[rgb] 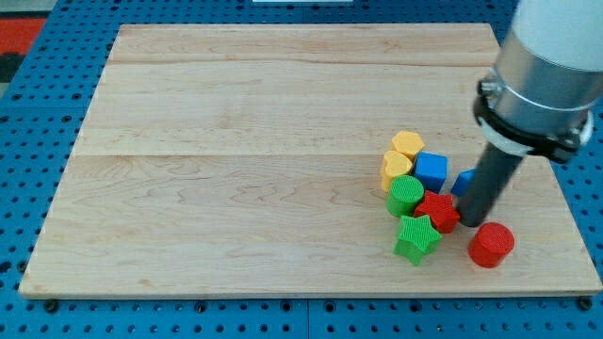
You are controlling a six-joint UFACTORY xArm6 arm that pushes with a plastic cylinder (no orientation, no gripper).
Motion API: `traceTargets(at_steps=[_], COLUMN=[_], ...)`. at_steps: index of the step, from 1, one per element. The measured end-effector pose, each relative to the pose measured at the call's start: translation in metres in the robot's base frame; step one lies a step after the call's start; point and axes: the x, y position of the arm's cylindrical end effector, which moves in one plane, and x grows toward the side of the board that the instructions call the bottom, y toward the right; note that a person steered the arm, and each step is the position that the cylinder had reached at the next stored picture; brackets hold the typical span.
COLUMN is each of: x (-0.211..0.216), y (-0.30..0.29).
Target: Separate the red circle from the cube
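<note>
The red circle (491, 244) lies near the view's bottom right on the wooden board (236, 141). The blue cube (431, 170) sits in a cluster up and to its left. My tip (470, 223) rests between the red circle and the cluster, just right of a red star (437, 210) and touching or nearly touching it. A second blue block (464, 181) is partly hidden behind the rod. The red circle stands apart from the cube, with the rod and the red star between them.
The cluster also holds a yellow hexagon (408, 143), a yellow heart (397, 168), a green circle (406, 195) and a green star (416, 237). The board's right edge and bottom edge run close to the red circle.
</note>
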Motion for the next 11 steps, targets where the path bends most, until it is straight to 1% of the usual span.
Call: traceTargets(at_steps=[1,2,3,4,6,8,9,10,11], x=[0.008,0.055,0.066,0.025,-0.046,-0.093,-0.103,-0.1,-0.146], y=[0.079,0.102,0.034,-0.039,-0.075,-0.037,-0.019,0.012,-0.021])
